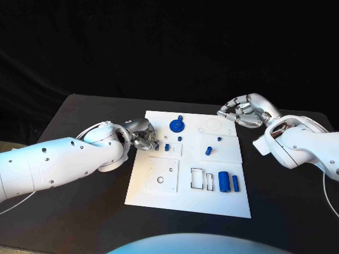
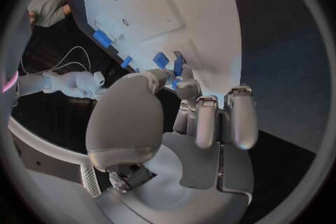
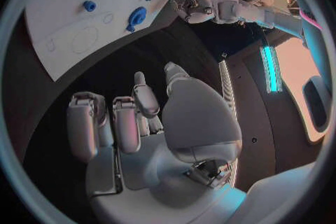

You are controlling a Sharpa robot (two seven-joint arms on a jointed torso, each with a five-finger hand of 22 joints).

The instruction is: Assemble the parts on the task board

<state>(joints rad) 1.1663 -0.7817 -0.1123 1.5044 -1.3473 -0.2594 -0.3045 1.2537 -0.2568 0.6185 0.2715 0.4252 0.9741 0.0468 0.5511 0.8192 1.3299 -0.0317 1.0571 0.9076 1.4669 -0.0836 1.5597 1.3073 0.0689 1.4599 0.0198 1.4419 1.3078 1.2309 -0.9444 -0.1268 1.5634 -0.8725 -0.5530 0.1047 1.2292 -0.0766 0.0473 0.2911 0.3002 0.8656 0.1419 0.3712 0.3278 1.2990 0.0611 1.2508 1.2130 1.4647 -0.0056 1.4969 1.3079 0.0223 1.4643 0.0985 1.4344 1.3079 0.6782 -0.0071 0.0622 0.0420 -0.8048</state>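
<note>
Task board point(image 1: 186, 198) lies mid-bench point(image 1: 86, 211), blue parts point(image 1: 224, 181) on it. Left robot hand point(image 1: 142, 135) at its left edge, grasp obscured, cannot tell. Right robot hand point(image 1: 244, 111) curled, holding nothing, off the far right corner.

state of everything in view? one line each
Left hand: fingers curled at the board's left edge, over a small part; grip unclear.
Right hand: curled, holding nothing, off the board's far right corner.
Board: flat on the table.
Round part: lying near the far edge.
Cylinder: lying on its side.
Block: beside the cylinder.
Small part: mid-board.
</note>
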